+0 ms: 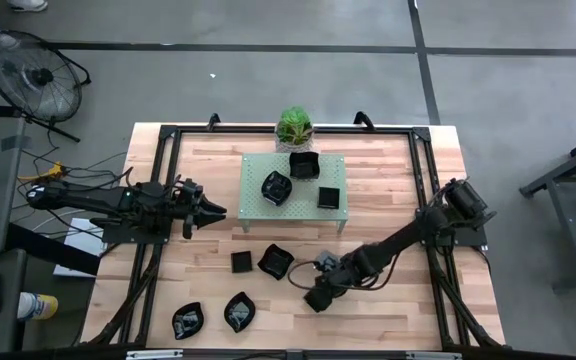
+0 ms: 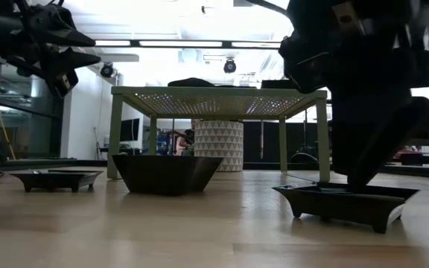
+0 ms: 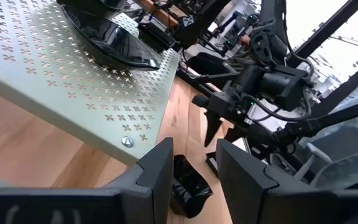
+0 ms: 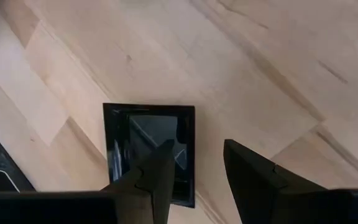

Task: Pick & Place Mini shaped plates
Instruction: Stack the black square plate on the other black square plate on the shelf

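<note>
counting eight glossy black plates (image 1: 275, 261), we see three on the perforated green rack (image 1: 255, 208), five on the wooden counter (image 1: 398, 170); both jaws spread, empty.

Overhead looks straight down on the green rack (image 1: 294, 193); the low camera faces it level across the tabletop — both share it. The left wrist sits close beside it; the right wrist faces a black plate on the wood.

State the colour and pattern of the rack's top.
The rack is pale green, perforated with rows of small cross-shaped holes; the left wrist view shows it best.
</note>
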`<state>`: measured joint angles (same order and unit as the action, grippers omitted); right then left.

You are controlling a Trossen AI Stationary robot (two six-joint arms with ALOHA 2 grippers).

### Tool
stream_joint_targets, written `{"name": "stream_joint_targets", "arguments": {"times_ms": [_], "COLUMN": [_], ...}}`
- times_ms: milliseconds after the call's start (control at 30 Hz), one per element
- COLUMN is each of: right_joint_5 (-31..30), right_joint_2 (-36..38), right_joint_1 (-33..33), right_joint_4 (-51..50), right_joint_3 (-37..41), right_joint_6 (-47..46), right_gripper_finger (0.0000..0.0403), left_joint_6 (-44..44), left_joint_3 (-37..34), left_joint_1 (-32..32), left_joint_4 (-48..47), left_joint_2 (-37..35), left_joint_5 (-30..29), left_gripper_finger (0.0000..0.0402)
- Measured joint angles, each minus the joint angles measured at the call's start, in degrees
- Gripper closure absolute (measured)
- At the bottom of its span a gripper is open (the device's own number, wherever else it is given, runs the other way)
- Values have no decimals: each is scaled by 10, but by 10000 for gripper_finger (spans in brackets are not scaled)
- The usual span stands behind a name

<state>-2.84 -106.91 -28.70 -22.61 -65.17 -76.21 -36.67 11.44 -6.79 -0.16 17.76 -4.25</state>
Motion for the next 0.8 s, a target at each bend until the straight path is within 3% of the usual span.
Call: {"name": "stream_joint_targets", "arguments": {"times_ms": [400, 800], "right_joint_5": [35, 42], "right_joint_2": [-2, -25], "right_joint_1": [11, 9], "right_joint_4": [-3, 27], "right_joint_3": [0, 0], "right_joint_6": [57, 53], "right_gripper_finger": [270, 270], "left_joint_6": [0, 0], "left_joint_3": [0, 0], "left_joint_1": [0, 0], "left_joint_4": [-4, -4], "left_joint_2": [0, 0], "left_joint_5": [9, 8], "left_gripper_finger": [282, 282]}}
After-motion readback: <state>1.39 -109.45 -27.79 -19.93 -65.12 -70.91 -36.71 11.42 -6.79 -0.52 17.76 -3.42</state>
